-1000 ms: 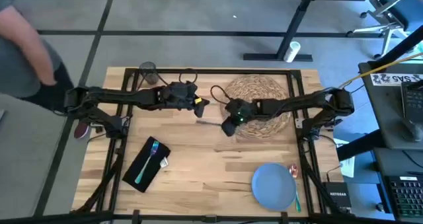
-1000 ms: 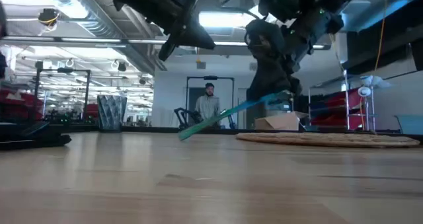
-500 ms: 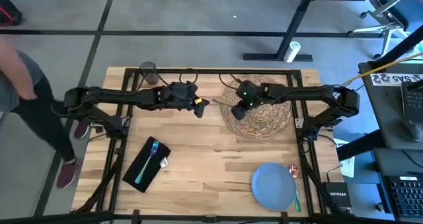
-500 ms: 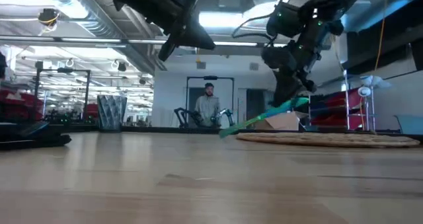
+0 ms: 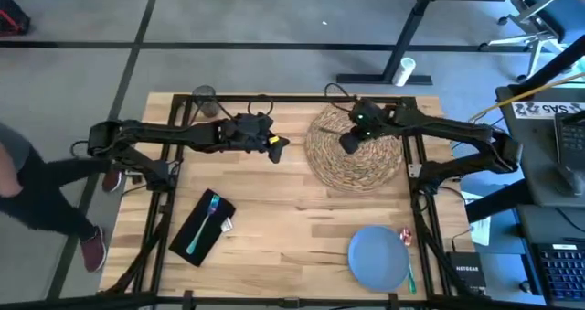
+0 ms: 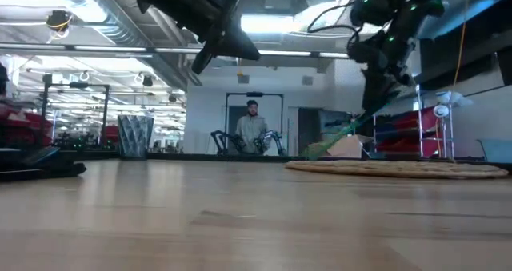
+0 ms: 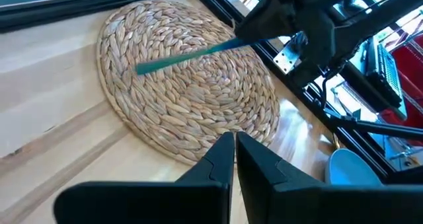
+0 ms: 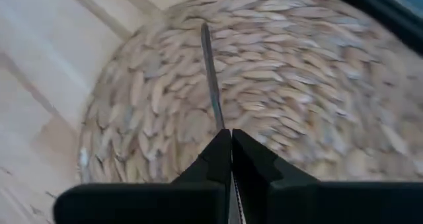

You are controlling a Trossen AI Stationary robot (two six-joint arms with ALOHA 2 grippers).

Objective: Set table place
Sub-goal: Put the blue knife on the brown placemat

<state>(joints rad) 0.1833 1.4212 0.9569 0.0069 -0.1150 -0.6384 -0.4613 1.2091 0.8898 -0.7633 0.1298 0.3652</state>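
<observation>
- Right gripper [image 5: 349,142] clamped on a thin teal utensil [image 7: 198,53], held in the air above the woven placemat [image 5: 358,155]; utensil sticks out ahead of the fingertips.
- Left gripper [image 5: 277,146] fingers together, holding nothing, hovering just beside the placemat's edge.
- Blue plate [image 5: 377,258], black napkin [image 5: 202,227] well apart from both, at the table [image 5: 283,219] front.

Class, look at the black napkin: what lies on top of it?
A teal fork lies on the black napkin. Whatever is beneath the napkin is covered.

left gripper [image 5: 277,146]: fingers closed, raised | right gripper [image 5: 348,142]: fingers clamped, raised
</observation>
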